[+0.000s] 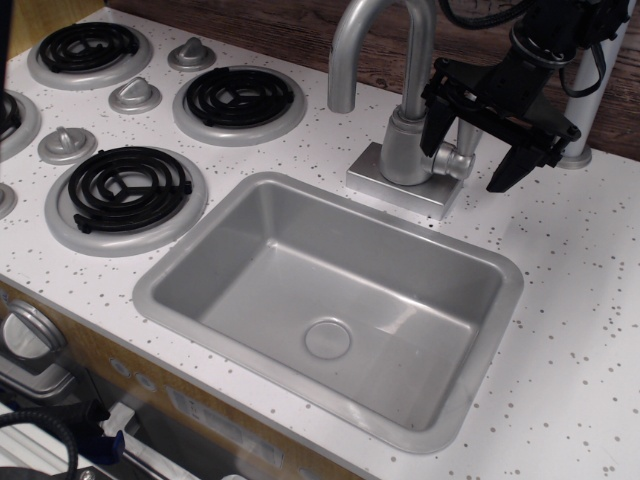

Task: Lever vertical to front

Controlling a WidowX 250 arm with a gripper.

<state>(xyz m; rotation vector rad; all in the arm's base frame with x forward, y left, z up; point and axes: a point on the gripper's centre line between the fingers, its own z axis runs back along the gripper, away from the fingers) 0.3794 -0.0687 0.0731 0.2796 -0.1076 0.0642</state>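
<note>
The faucet's cylindrical body (405, 150) stands on a square silver base behind the sink, with the tall curved spout (375, 30) rising from it. A small side stub (457, 162) sticks out on its right. The short silver-grey lever (467, 133) rises upright from the stub, and its top is hidden behind the black gripper. My gripper (466, 163) comes down from the upper right and is open. One finger (437, 125) is left of the lever by the faucet body, the other finger (512, 165) is to its right. Neither finger visibly touches the lever.
The grey sink basin (200, 255) lies in front of the faucet. A plain silver pole (590, 90) with a round base stands right behind the gripper. Black coil burners (238, 97) and silver knobs (134, 95) are at the left. A wooden wall runs along the back.
</note>
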